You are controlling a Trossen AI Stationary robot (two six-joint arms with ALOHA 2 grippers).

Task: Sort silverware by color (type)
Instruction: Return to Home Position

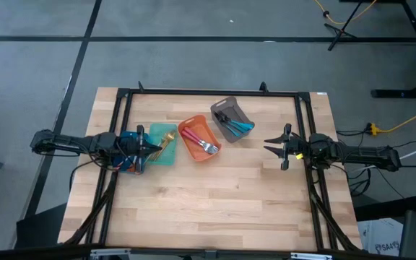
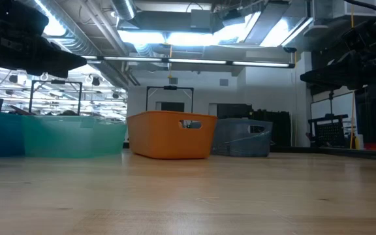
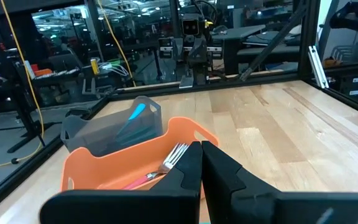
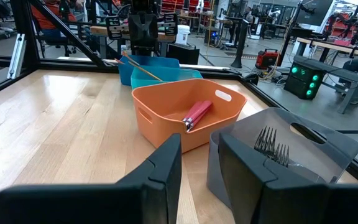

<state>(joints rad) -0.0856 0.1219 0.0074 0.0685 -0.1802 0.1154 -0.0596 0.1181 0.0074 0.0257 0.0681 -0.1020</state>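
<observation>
Silverware [image 1: 206, 146] is sorted into bins: pink-handled forks [image 1: 202, 143] in the orange bin [image 1: 189, 128], blue-handled pieces [image 1: 241, 128] in the grey bin [image 1: 227, 105], gold pieces [image 1: 167, 144] in the teal bin [image 1: 163, 128]. The left gripper [image 1: 156, 148] is held over the blue bin [image 4: 157, 67] and the teal bin, fingers together. The right gripper [image 1: 269, 146] is held above the table [image 1: 215, 209], right of the bins, fingers apart.

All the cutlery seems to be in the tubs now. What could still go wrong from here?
The left gripper hangs over the blue plastic bin and the teal plastic bin. If that arm pulls away, it might clip a rim and shift a bin. The slim orange-handled forks stick up past the blue bin's rim, so a bump could tip them out. The right gripper, open, sits apart from the bins.
</observation>
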